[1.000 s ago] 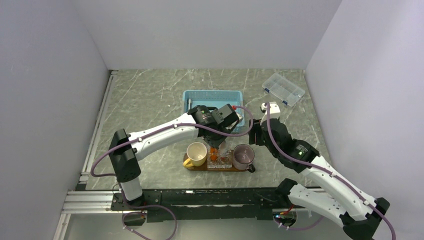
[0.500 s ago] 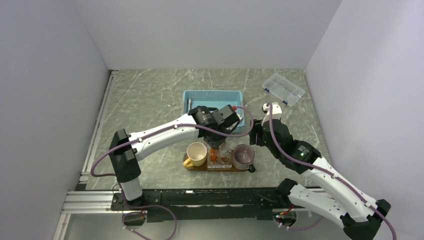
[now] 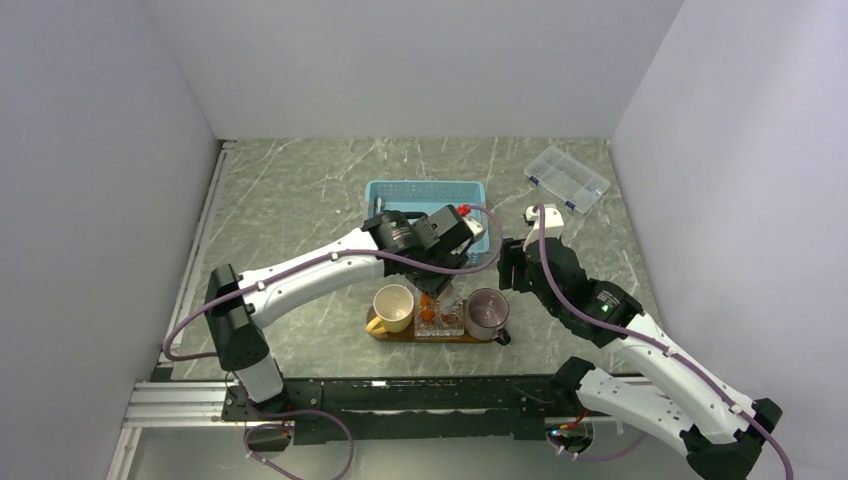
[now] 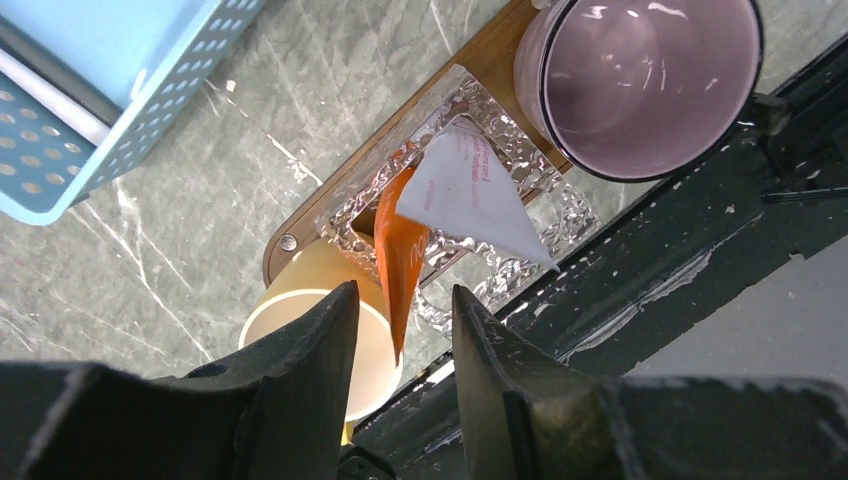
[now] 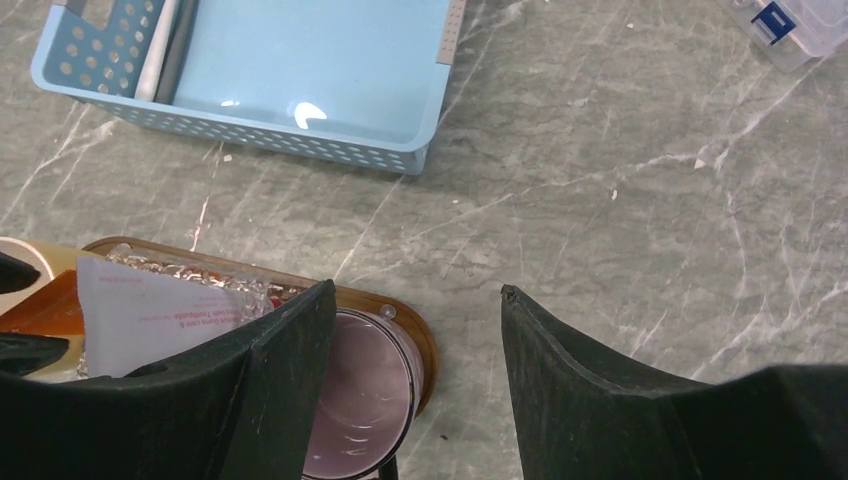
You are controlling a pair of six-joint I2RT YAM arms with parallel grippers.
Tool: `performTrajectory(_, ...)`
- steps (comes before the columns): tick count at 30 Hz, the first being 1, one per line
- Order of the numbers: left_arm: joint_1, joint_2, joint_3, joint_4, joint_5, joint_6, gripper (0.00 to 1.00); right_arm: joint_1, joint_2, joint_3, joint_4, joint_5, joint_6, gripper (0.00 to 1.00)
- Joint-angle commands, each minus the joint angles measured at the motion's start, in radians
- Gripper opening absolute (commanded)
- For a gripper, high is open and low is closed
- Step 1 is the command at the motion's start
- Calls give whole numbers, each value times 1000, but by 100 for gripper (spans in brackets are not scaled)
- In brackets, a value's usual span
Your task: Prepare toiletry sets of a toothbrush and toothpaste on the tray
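Left wrist: left gripper hangs above the tray, jaws part open, nothing pinched. The orange tube tip shows in the gap but neither finger touches it. Orange tube and white tube both stand tilted in the glass holder, mid-tray between the yellow cup and the purple cup. Both cups look empty from here. Corner of the blue basket is top left.

Right wrist: right gripper has jaws wide and holds nothing; it hovers over bare table just beside the purple cup. White toothbrush and grey toothbrush lie side by side at the basket's left end, not yet on the tray.

Top: both arms crowd over the tray, basket just behind it, compartment box far right.

My read: toothpaste step is done, brushes come next. The next move needs a reach into the basket and a pinch on a thin stick lying against the wall. The tight clearance makes it likely to slip or roll.

Count: 2 tubes, 2 brushes, 2 cups, 1 glass holder, 1 tray, 1 basket, 1 box.
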Motion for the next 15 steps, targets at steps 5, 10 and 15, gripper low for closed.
performTrajectory(5, -7, -118, 89, 19, -74, 7, 53, -2, 17, 86, 1, -15, 6, 64)
performTrajectory(10, 3, -139, 131, 1, -142, 47, 59, -2, 63, 134, 5, -13, -4, 64)
performTrajectory(15, 96, -153, 142, 19, -61, 76, 73, -2, 117, 193, 12, -28, -22, 65)
